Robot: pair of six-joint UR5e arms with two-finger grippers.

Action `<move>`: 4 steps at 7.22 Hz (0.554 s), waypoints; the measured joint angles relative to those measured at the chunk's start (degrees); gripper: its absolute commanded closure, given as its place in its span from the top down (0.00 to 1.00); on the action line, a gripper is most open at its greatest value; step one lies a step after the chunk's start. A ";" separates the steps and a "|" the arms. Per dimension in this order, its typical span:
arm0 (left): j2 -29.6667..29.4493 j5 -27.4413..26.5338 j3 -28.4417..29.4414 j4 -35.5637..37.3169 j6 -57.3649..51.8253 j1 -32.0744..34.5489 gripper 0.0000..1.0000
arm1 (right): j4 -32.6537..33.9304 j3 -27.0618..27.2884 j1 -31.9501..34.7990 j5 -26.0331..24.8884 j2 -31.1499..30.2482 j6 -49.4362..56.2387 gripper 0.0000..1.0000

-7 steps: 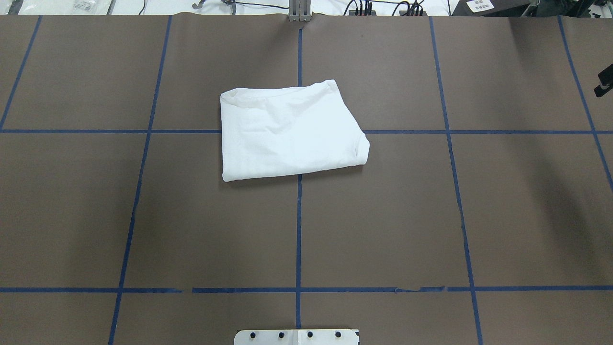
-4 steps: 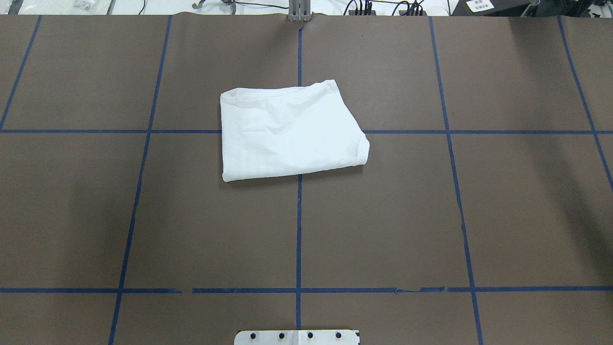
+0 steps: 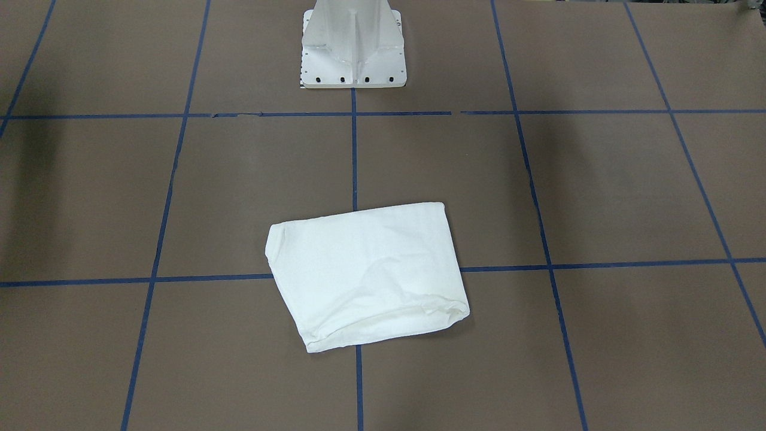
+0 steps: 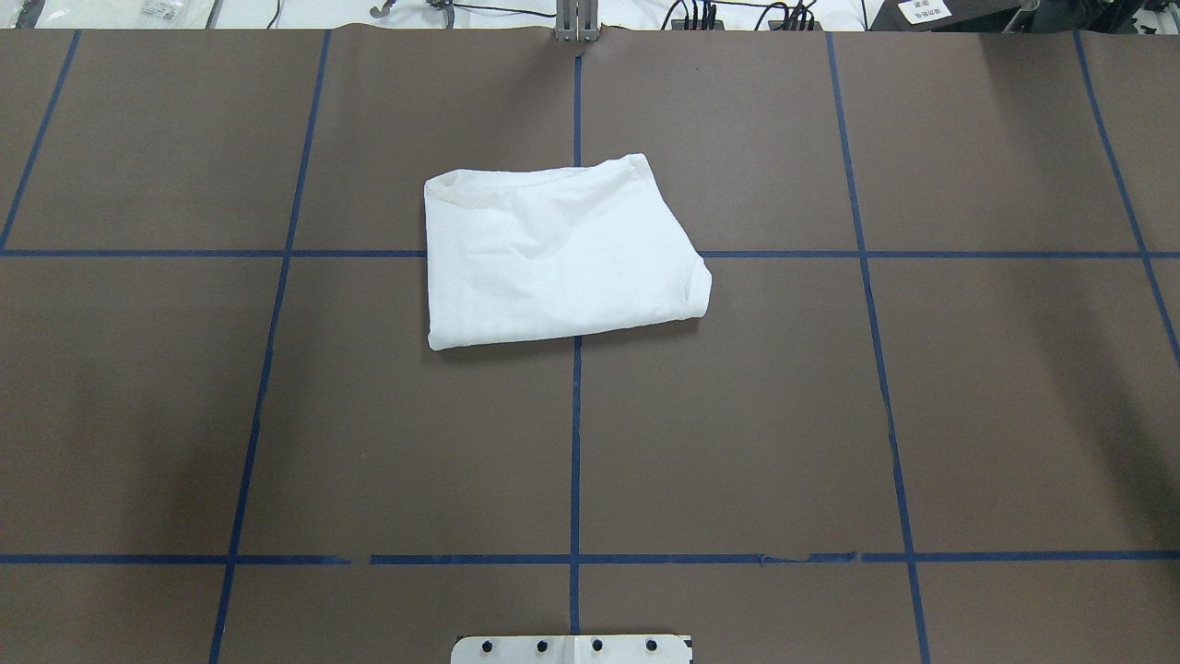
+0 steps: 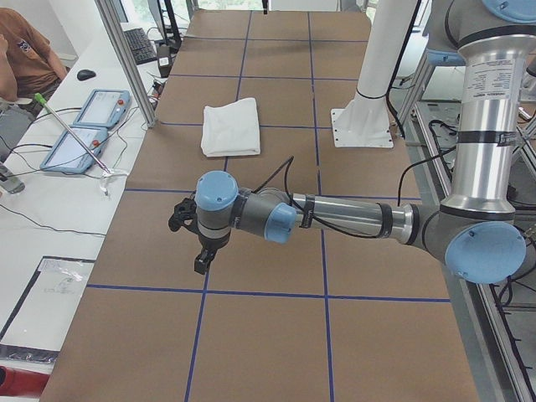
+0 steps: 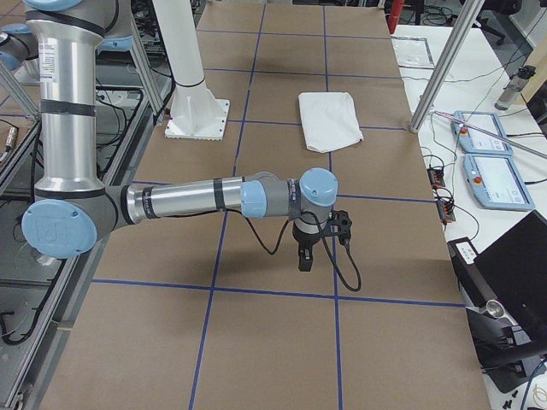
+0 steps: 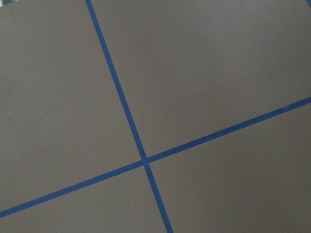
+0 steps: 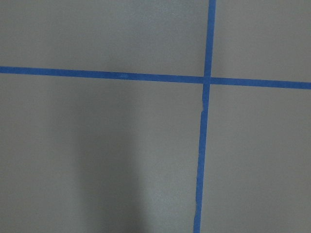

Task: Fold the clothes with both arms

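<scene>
White T-shirt (image 4: 562, 254) sits folded on the bench (image 4: 830, 415) | soft, light, floppy: likely best pinched at a corner edge | left hand (image 5: 201, 260) and right hand (image 6: 303, 256) well apart from it, both open

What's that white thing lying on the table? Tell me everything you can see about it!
It is a white shirt, folded into a flat, thick packet of soft-looking cloth. It is roughly four-sided, with one slanted side. In the overhead view a hem-like edge runs along its far side, and light creases cross the top. No print shows. It lies in the middle of the brown table, covering a crossing of the blue tape lines. Only the table touches it.
</scene>
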State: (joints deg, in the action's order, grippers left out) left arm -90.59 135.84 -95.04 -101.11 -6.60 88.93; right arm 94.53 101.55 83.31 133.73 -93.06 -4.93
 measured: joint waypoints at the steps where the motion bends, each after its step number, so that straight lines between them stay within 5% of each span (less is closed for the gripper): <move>1: 0.01 0.40 0.03 0.82 -0.05 0.13 1.00 | -0.39 0.19 -0.03 0.02 -0.34 -0.02 1.00; 4: 0.04 -0.80 0.26 1.37 -0.24 1.92 1.00 | -2.17 -0.61 -0.21 0.00 -0.54 -1.06 1.00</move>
State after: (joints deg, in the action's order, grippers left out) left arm -90.54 135.04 -94.79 -99.73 -6.84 90.86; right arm 92.36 100.94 83.10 133.73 -93.61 -5.99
